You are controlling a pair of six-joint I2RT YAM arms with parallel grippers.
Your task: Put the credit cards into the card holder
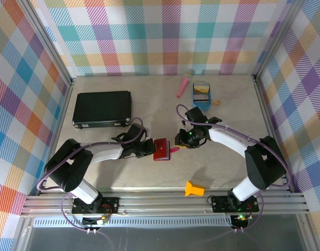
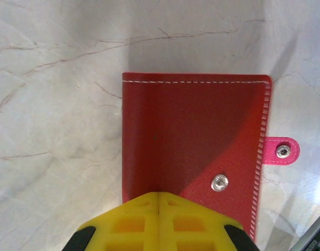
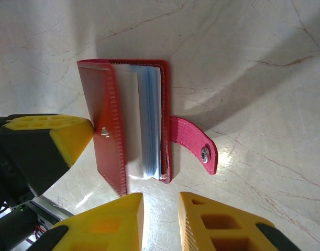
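Left wrist view: my left gripper point(image 2: 158, 201) is fully closed, tips against the outside of the card holder's cover, I judge to keep its pockets point(image 3: 149, 120) exposed. My right gripper point(image 3: 161, 204) hovers just beside them, jaws partly apart, empty.

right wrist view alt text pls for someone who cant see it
A red card holder lies on a pale marbled table, its half-open cover touched from outside by the closed left gripper, showing grey-blue pockets. The right gripper hovers open at the bottom edge.
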